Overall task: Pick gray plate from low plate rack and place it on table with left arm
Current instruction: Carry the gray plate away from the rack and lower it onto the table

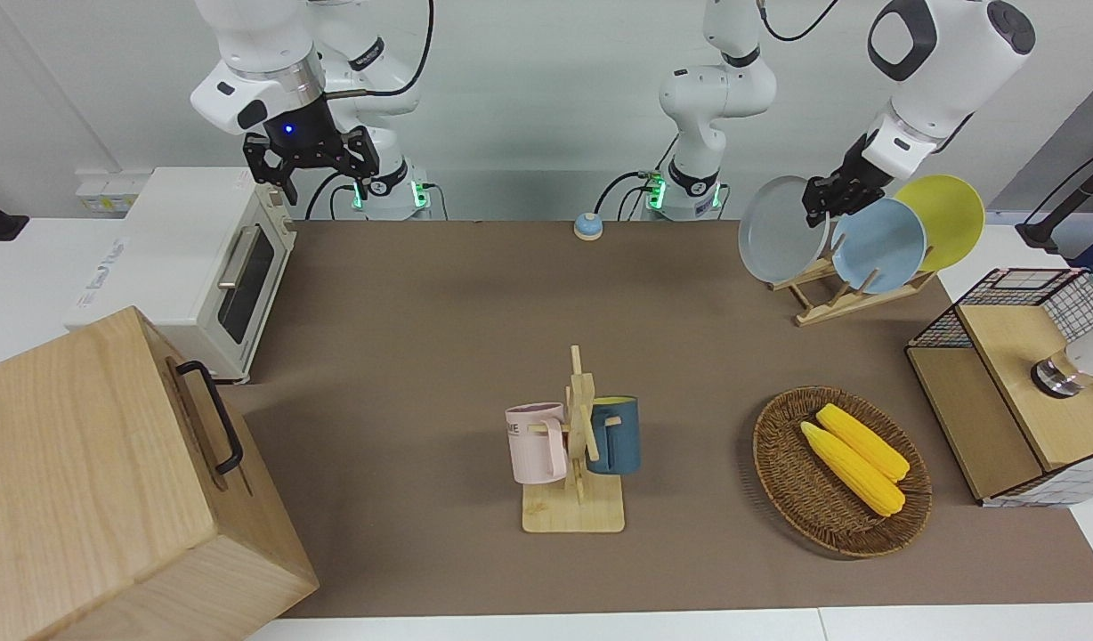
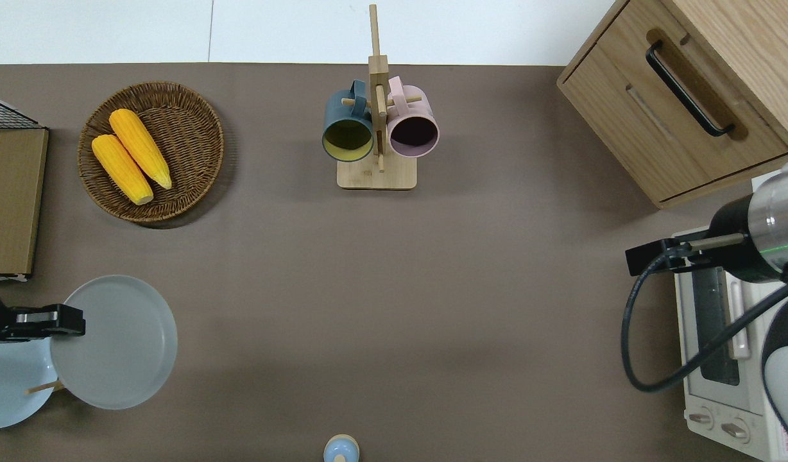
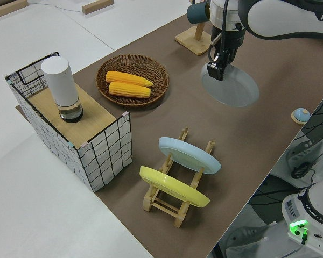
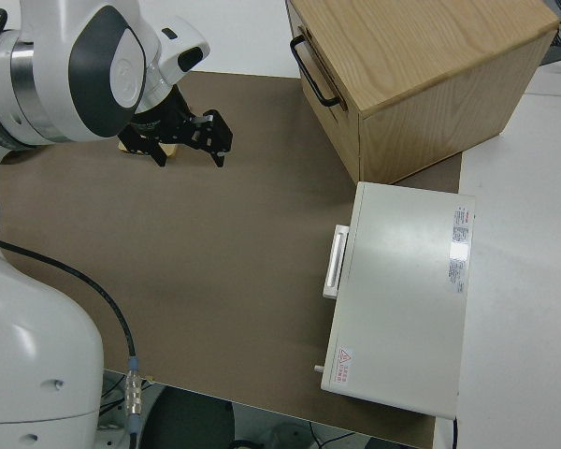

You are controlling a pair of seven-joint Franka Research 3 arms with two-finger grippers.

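My left gripper (image 1: 825, 193) is shut on the rim of the gray plate (image 1: 773, 230) and holds it tilted in the air. In the overhead view the left gripper (image 2: 63, 321) keeps the gray plate (image 2: 113, 342) over the brown table (image 2: 368, 289), beside the low plate rack (image 1: 845, 298), toward the table's middle. The left side view shows the left gripper (image 3: 215, 70) and the gray plate (image 3: 231, 86) clear of the rack (image 3: 177, 207). A light blue plate (image 1: 878, 245) and a yellow plate (image 1: 943, 209) stand in the rack. My right gripper (image 1: 313, 169) is parked and open.
A mug tree (image 1: 575, 445) with a pink and a blue mug stands mid-table. A wicker basket (image 1: 778, 463) with two corn cobs and a wire box (image 1: 1018, 383) lie at the left arm's end. A wooden drawer box (image 1: 110, 481), a toaster oven (image 1: 190, 267) and a small bell (image 1: 587, 226) are also there.
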